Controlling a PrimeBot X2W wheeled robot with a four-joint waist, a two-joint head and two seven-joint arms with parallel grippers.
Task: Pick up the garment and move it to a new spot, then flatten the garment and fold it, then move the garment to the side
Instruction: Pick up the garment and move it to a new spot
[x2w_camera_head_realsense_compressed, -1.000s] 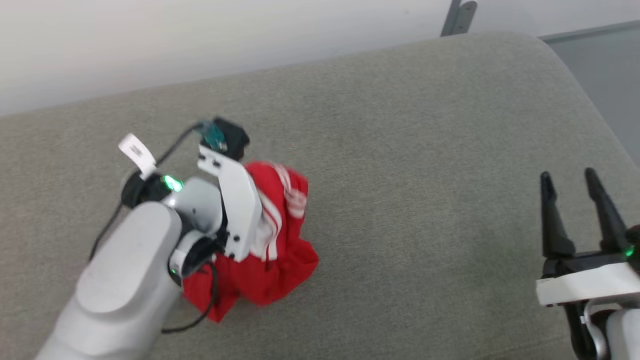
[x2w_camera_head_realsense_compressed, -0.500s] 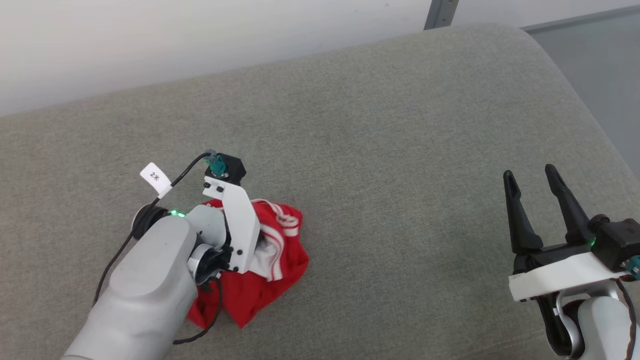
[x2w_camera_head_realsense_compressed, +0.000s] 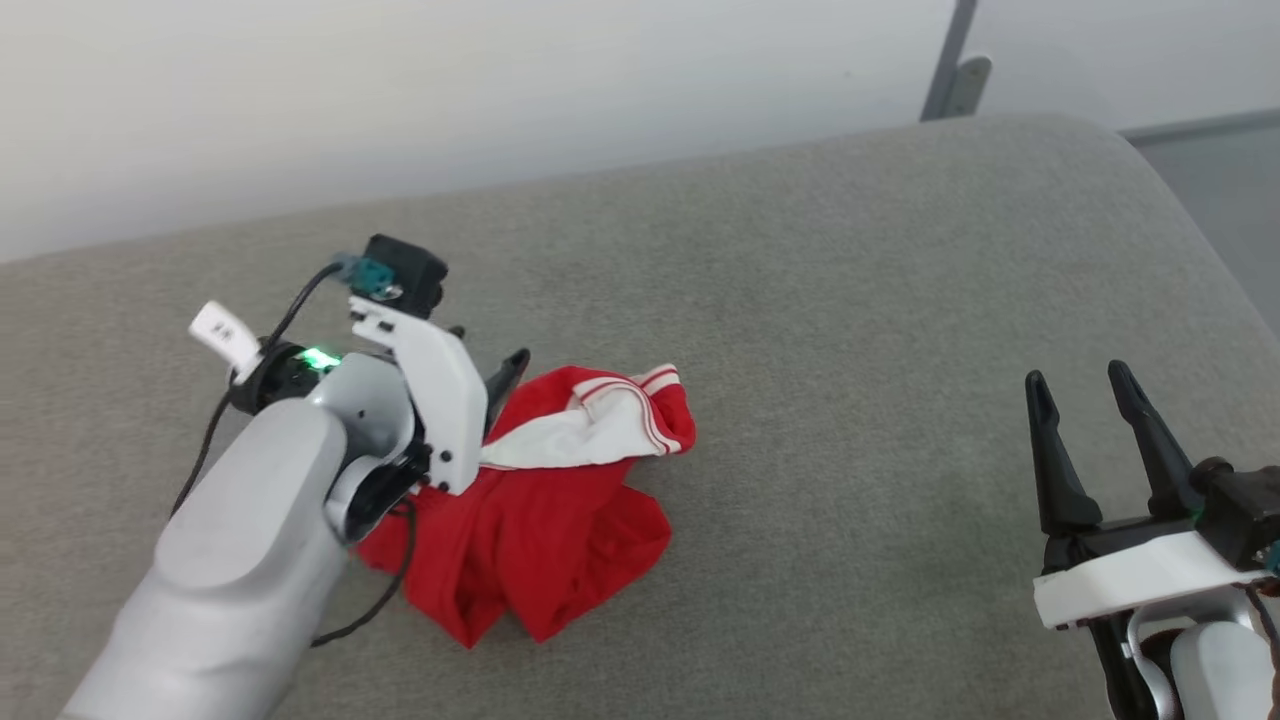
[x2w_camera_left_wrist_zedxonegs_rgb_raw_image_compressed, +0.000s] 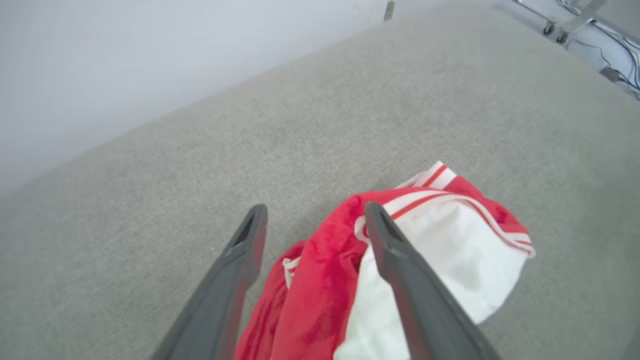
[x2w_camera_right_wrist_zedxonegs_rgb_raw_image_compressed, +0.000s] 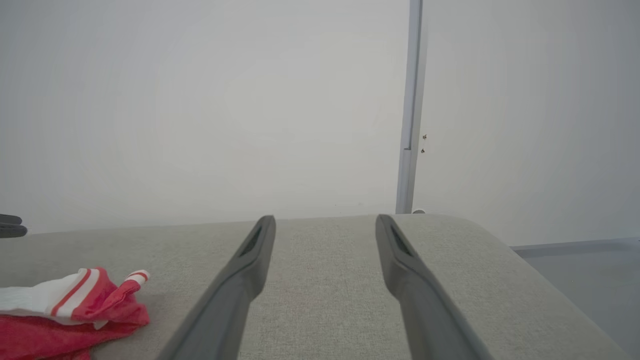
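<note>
On the cushion (x2w_camera_head_realsense_compressed: 850, 250) the garment (x2w_camera_head_realsense_compressed: 560, 500) is lying crumpled. The left end effector (x2w_camera_left_wrist_zedxonegs_rgb_raw_image_compressed: 316, 210) and right end effector (x2w_camera_head_realsense_compressed: 1076, 375) are hanging open.

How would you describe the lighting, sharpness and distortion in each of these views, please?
Head view: even, soft light, sharp, with only a faint shadow under the garment. Left wrist view: wide-angle bowing of the grey cushion; the left end effector is slightly soft up close. Right wrist view: flat light, pale wall without glare, right end effector soft.
</note>
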